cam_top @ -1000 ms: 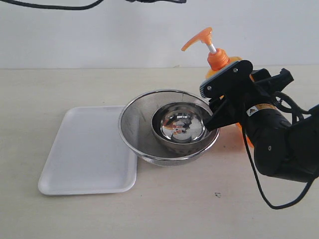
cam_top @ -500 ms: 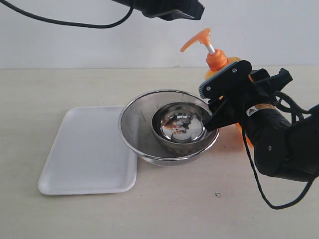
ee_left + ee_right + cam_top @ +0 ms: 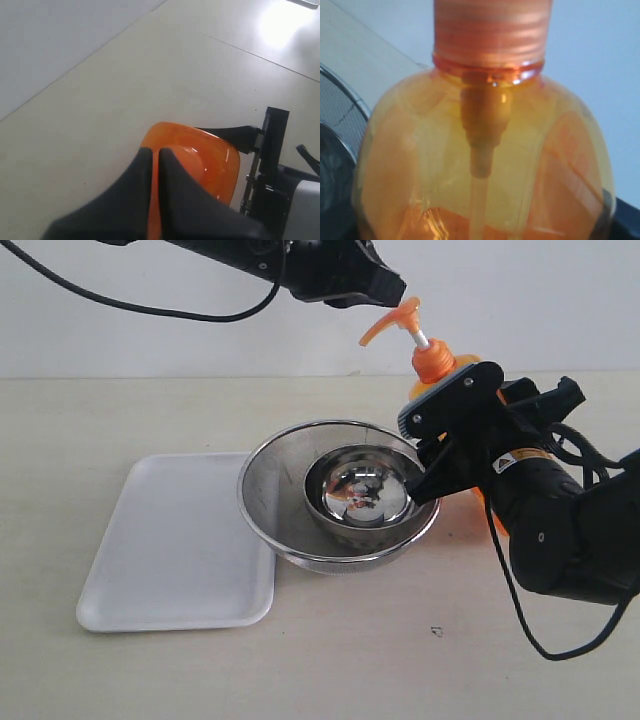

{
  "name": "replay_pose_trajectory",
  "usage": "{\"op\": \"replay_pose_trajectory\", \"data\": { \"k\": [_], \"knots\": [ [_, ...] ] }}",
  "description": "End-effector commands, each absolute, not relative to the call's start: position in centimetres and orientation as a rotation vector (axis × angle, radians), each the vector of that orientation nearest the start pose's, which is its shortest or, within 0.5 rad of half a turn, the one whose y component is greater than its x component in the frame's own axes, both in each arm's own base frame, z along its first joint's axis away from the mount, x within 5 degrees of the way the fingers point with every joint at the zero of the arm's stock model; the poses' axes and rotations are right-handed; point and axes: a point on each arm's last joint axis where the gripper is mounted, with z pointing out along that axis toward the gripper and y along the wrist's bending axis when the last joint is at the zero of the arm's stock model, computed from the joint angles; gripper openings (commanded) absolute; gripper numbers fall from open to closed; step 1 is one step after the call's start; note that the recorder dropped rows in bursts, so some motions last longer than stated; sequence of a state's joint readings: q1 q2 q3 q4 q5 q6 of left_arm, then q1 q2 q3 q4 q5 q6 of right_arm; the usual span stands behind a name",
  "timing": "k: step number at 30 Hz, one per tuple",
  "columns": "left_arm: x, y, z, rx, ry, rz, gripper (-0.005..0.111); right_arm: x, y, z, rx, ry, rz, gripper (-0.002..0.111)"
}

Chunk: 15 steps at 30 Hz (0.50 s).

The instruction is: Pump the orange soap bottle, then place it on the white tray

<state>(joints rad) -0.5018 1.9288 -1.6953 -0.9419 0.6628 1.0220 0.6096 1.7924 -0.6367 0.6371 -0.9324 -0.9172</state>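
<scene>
While the right gripper (image 3: 445,440) clamps the orange soap bottle (image 3: 437,362) steady, the closed, empty left gripper (image 3: 385,290) hovers just over its pump head (image 3: 393,320).

From my screen the orange soap bottle (image 3: 485,165) reads translucent orange with a paler ribbed collar (image 3: 492,30) (its stem (image 3: 424,338) is white). The white tray (image 3: 170,550) is plain white. I see fine grey mesh on the outer steel bowl (image 3: 268,502), a mirror finish on the inner bowl (image 3: 365,495), and a beige table (image 3: 120,410).
</scene>
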Motion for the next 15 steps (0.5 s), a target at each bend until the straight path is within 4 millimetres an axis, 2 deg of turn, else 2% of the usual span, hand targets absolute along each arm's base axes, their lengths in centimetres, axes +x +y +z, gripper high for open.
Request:
{"op": "replay_pose_trajectory", "data": {
  "k": [1, 15],
  "knots": [
    [37.4, -26.19, 31.61, 1.023, 1.881, -0.732, 0.005, 28.55, 14.65, 16.21, -0.635, 1.696, -0.362, 0.0],
    [37.23, -26.51, 31.63, 1.028, 1.874, -0.73, 0.005, 28.55, 14.8, 16.25, -0.619, 1.693, -0.327, 0.0]
  ]
}}
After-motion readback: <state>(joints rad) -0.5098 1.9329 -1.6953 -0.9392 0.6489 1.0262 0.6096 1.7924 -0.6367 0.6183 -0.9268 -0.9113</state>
